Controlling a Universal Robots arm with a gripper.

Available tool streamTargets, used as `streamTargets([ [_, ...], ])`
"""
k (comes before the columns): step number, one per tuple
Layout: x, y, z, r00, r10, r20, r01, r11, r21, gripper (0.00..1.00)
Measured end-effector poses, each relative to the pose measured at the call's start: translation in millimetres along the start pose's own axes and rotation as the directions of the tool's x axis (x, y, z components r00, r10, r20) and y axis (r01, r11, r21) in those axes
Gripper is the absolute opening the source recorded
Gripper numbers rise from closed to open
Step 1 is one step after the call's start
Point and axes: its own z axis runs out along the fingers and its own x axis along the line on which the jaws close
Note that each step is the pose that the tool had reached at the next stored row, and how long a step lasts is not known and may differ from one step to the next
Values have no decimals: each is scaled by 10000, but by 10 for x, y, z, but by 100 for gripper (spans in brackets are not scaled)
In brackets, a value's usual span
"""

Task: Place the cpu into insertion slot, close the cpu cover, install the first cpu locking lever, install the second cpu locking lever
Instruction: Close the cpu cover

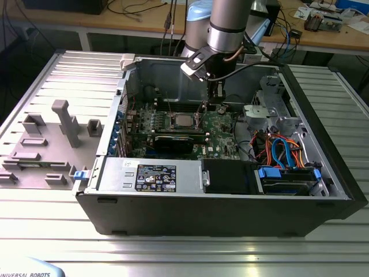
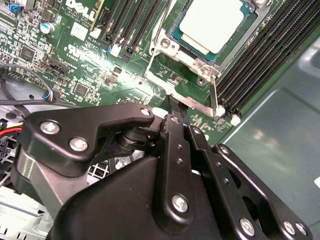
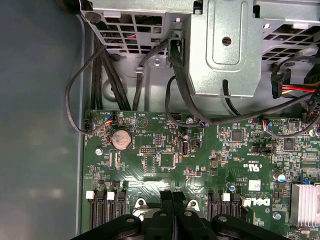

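Cpu [image 2: 212, 22] seen seated flat in insertion slot [image 2: 165, 46], silver top upward. Cpu cover [image 2: 240, 35] apparently laid down around it; latching not clearly seen. Thin metal lever [image 2: 213, 95] seen raised at socket corner. Gripper [image 2: 175, 109] positioned just beside socket, over green motherboard [image 3: 165, 160] inside open computer case [image 1: 202, 213]. Fingers pressed together, nothing seen pinched between them.

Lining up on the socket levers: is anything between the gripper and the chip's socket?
Nothing visible does. The gripper hangs at the edge of the socket, beside an upright lever. The chip already sits inside, under the metal frame.
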Motion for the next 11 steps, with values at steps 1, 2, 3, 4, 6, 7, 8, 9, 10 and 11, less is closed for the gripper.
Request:
streamTargets([
  [1, 0, 0, 0, 10000, 0, 0, 0, 10000, 1, 11],
  [2, 0, -1, 0, 10000, 0, 0, 0, 10000, 0, 11],
  [3, 0, -3, 0, 10000, 2, 0, -2, 10000, 0, 11],
  [4, 0, -6, 0, 10000, 1, -1, -1, 10000, 1, 11],
  [6, 1, -12, 0, 10000, 1, 0, -1, 10000, 0, 11],
  [7, 1, -15, 0, 10000, 1, 0, -1, 10000, 0, 11],
  [8, 1, -16, 0, 10000, 0, 0, 0, 10000, 1, 11],
  [9, 1, -17, 0, 10000, -1, 0, 1, 10000, 0, 11],
  [10, 1, -18, 0, 10000, -1, 0, 1, 10000, 0, 11],
  [11, 1, -19, 0, 10000, -1, -1, 1, 10000, 1, 11],
])
